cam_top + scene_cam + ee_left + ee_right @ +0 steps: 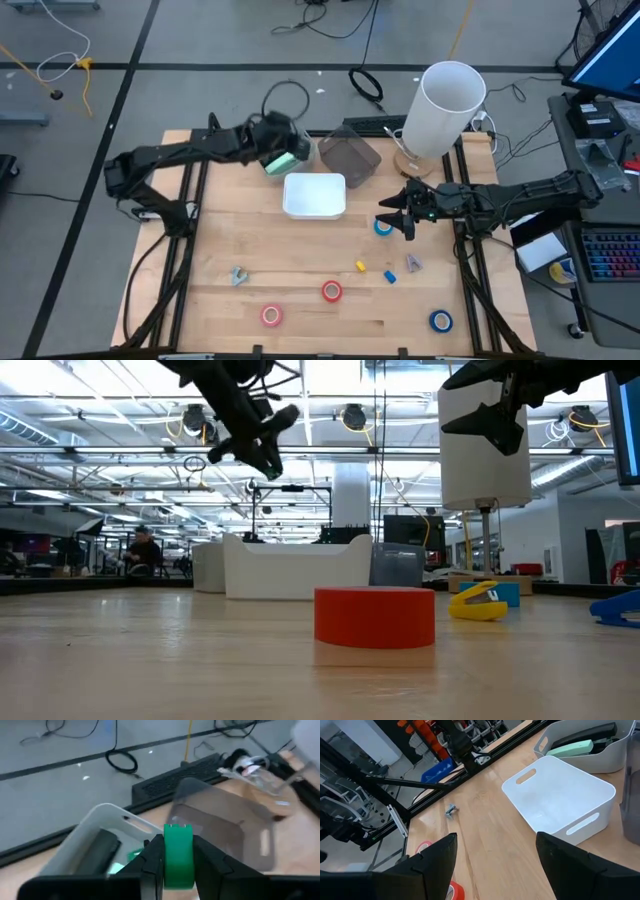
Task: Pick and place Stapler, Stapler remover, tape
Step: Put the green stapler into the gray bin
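A: Left gripper (177, 865)?
B: Raised above a grey bin (90, 832), clamped on a green stapler (178, 852).
A: Right gripper (398, 213)?
B: Spread wide, empty, hovering high over blue tape (383, 227).

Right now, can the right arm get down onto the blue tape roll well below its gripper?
Probably yes. The right gripper hangs open high above the blue tape roll, with bare table around the roll and nothing else over it.
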Available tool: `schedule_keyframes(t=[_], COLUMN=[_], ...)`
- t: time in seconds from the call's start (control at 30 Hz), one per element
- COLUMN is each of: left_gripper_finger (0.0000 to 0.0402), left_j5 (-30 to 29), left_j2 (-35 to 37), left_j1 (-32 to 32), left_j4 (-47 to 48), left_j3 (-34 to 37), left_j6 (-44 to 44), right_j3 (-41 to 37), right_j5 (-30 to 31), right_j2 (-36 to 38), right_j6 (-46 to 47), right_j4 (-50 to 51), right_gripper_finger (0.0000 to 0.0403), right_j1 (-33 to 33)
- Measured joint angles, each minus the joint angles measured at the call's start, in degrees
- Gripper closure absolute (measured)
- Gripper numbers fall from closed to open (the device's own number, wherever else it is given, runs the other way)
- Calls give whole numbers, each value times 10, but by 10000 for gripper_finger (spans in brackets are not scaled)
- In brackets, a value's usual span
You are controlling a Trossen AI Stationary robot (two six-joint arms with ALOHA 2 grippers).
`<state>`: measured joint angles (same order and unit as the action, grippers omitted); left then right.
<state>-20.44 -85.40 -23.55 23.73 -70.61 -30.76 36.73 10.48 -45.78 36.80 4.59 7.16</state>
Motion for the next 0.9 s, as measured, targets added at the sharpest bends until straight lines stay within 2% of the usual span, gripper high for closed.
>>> schedule_keyframes(t=[0.3,0.5,0.9], left_gripper_finger=[317,315,314], left_j5=[45,84,102], left_j2=[-53,-117,-219], left_j1=[-82,-96,-104], left_j4=[-73,-124,-133], left_j3=[0,0,0], left_j6=[35,34,5], right_j3=[0,0,0], right_j5=[2,4,3], right_j2=[0,0,0], right_j6=[0,-2,-2], right_j4=[0,0,0], right_gripper_finger=[140,140,140], right_j1=[0,-1,-1])
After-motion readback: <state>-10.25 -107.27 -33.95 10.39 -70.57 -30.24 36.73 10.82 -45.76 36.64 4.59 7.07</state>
